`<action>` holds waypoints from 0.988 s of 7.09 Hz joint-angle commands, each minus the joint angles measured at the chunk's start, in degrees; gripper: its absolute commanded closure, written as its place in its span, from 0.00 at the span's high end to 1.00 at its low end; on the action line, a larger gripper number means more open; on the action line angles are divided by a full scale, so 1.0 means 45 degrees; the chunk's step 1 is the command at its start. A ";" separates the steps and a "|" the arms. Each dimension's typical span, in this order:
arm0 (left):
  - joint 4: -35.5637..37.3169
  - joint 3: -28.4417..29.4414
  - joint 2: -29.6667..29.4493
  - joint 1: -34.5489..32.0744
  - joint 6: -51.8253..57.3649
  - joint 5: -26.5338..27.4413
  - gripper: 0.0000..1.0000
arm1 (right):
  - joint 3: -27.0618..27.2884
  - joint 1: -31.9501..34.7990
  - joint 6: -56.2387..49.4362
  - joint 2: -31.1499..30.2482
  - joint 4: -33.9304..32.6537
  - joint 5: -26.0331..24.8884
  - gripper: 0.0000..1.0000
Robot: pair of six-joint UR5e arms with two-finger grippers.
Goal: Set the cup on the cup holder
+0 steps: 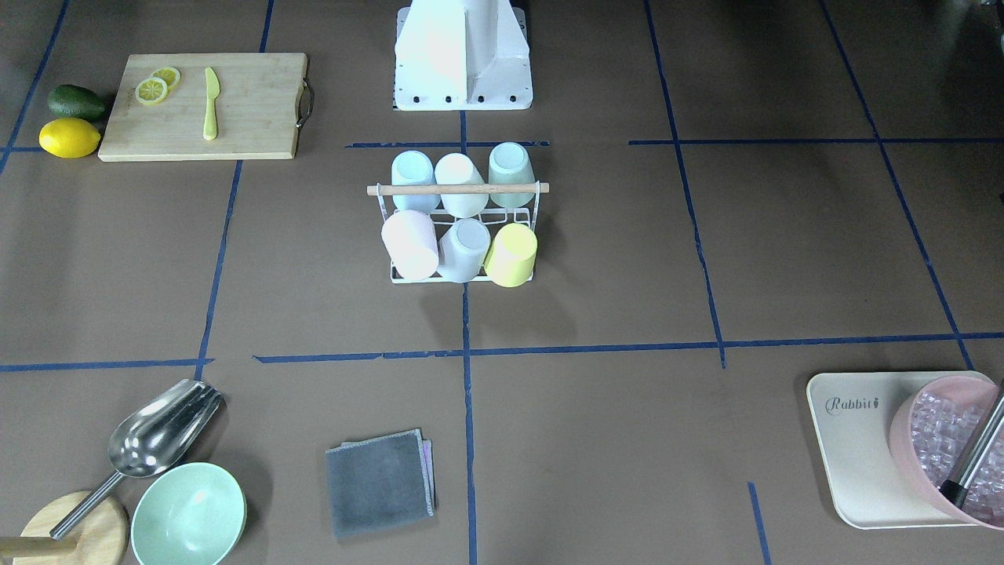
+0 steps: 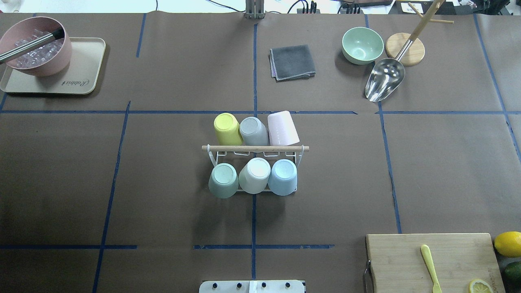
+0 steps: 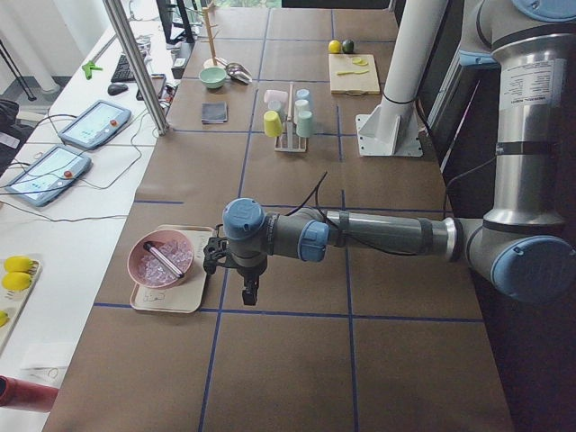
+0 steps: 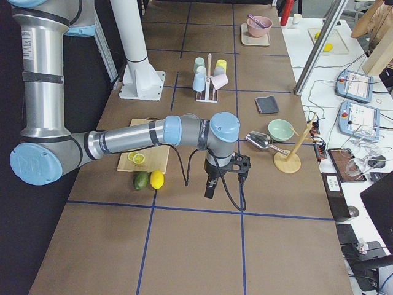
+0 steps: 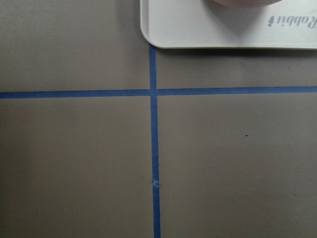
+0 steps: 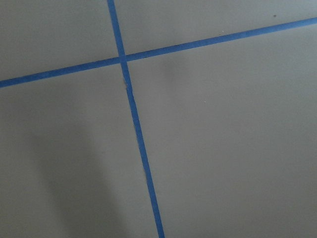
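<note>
Centre of surface (image 2: 163, 195): the cup holder (image 2: 255, 148), a white wire rack with a wooden rod on top, carries six cups mouth-down on its prongs.
- My side of the rod: green cup (image 2: 223, 180), white cup (image 2: 255, 175), blue cup (image 2: 283, 177).
- Far side, tilted away: yellow cup (image 2: 227, 128), grey cup (image 2: 253, 131), pink cup (image 2: 282, 128).

Containers: the pink bowl (image 2: 34, 57) holds ice cubes and a steel utensil leaning on its rim. It sits on a cream tray (image 2: 81, 81). The mint bowl (image 2: 362, 44) is just beside the steel scoop (image 2: 384, 83).

Left arm: forearm stretched out level and low, left tool (image 3: 249, 292) pointing straight down just beside the tray. Its wrist camera catches the tray's corner and a tape cross.

Right arm: same level reach, right tool (image 4: 210, 187) pointing down over bare surface near the lemon (image 4: 157, 179).

Both tools are well apart from the cup holder. I only see them in the side views, so I cannot tell whether the fingers are apart or together.
</note>
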 commanded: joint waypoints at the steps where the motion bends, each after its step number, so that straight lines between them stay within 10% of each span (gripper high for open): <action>1: 0.0132 0.0130 0.0145 -0.0983 0.0048 -0.0847 1.00 | -0.0483 0.0326 -0.0479 -0.0416 0.0803 0.0019 1.00; 7: 0.0738 -0.0025 0.0751 -0.1418 0.1666 -0.0795 1.00 | -0.1189 0.0621 -0.2238 -0.0514 0.1958 0.0078 1.00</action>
